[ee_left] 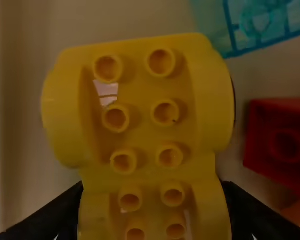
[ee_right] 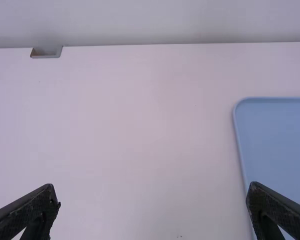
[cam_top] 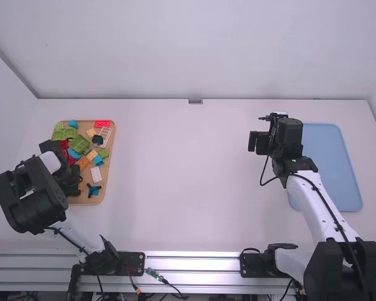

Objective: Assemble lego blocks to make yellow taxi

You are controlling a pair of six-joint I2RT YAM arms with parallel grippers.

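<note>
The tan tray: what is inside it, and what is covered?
Inside the tray lie red, green, blue and white pieces. In the high view the left arm covers its near left part; the left wrist view reveals a yellow piece. What lies beneath that is hidden.

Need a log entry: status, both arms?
Left end effector closing on yellow piece. Right end effector open, empty. Red block close by, possible snag.

The left arm leans to 10 o'clock from its base, then its end effector bends toward 2, fingers closing. The right arm stretches to 11 o'clock, its end effector with fingers wide apart.
</note>
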